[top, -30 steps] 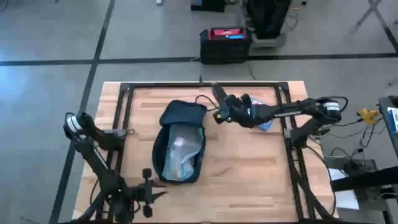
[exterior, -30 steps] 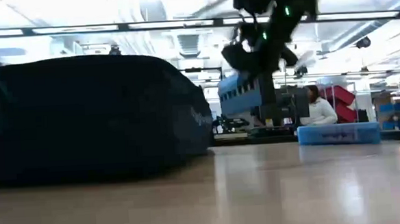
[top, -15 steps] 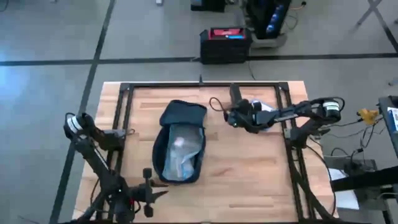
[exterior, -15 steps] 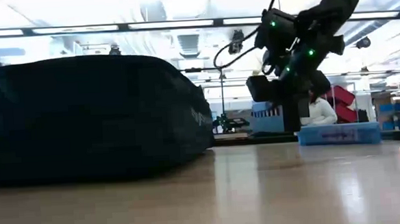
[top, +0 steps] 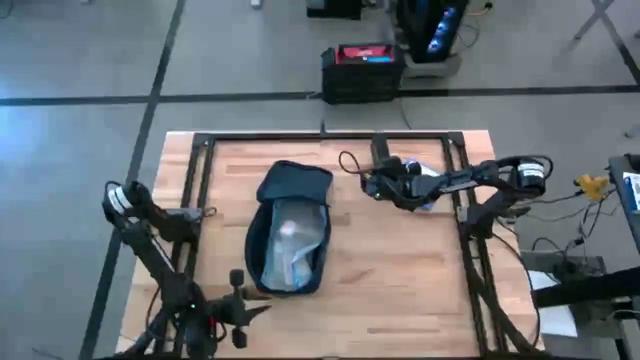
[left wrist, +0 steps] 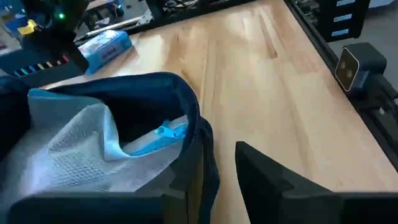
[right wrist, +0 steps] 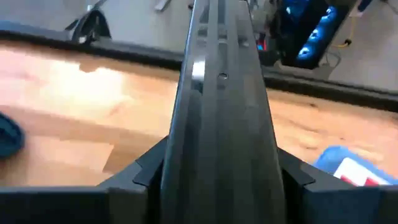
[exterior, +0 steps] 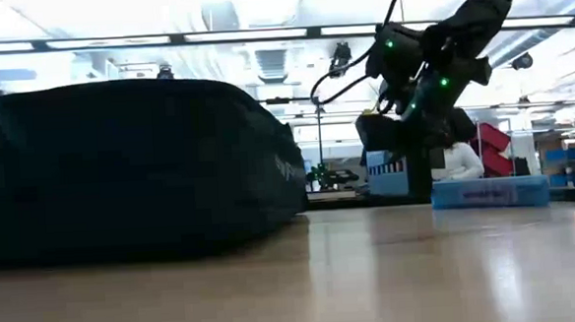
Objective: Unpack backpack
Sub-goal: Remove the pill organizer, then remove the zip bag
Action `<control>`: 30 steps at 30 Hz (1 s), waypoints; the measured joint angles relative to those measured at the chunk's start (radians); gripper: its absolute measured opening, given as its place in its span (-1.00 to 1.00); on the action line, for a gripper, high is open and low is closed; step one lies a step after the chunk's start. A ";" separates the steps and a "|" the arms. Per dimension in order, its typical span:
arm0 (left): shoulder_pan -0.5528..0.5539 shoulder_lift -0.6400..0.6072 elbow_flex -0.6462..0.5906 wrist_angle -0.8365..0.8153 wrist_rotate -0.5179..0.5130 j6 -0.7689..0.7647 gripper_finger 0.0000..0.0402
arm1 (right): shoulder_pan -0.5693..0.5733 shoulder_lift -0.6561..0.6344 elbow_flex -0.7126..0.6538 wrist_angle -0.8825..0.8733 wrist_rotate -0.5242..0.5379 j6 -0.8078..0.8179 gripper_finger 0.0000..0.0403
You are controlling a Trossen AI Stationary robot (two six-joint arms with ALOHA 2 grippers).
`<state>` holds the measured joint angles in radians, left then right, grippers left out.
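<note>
Backpack (top: pixel 289 228) in dark navy lies open at the middle of the wooden table (top: pixel 400 290), slightly left of centre, its mouth showing a clear plastic pouch (top: pixel 288 245) with a light blue zipper pull (left wrist: pixel 166 132) seen in the left wrist view. In the low view the bag fills the left side, a small light logo patch (exterior: pixel 286 168) on its side. The right gripper (top: pixel 378 150) hangs over the far part of the table, to the right of the backpack and apart from it, clamped on a dark flat object (right wrist: pixel 217 93) that runs straight out between its fingers; what the object is cannot be told. A small blue-white box (top: pixel 428 197) lies on the table just under the right arm, near the right rail of the black frame (top: pixel 462 200). The left gripper (top: pixel 237 309) waits at the near-left edge of the table, near the backpack's near end, its fingers (left wrist: pixel 280 180) a little apart with nothing between them. A seated person (exterior: pixel 455 162) shows in the room beyond the table.
</note>
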<state>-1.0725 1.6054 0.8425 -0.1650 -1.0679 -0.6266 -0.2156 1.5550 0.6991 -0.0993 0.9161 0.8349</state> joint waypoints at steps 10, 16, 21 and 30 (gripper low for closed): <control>0.000 0.000 -0.001 -0.010 0.000 0.000 -0.60 | -0.046 0.078 0.003 0.041 0.011 0.022 -0.05; 0.000 0.000 -0.002 -0.011 0.000 -0.015 -0.60 | -0.047 0.040 0.000 0.030 0.000 -0.080 0.16; 0.000 0.000 -0.002 -0.011 0.000 -0.019 -0.60 | -0.046 -0.003 -0.001 0.029 0.002 -0.140 0.28; 0.000 0.000 -0.002 -0.012 0.001 -0.041 -0.60 | -0.035 -0.065 -0.001 0.024 -0.027 -0.177 0.57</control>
<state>-1.0725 1.6051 0.8410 -0.1769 -1.0668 -0.6679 -0.2505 1.4902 0.6983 -0.0752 0.8892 0.6578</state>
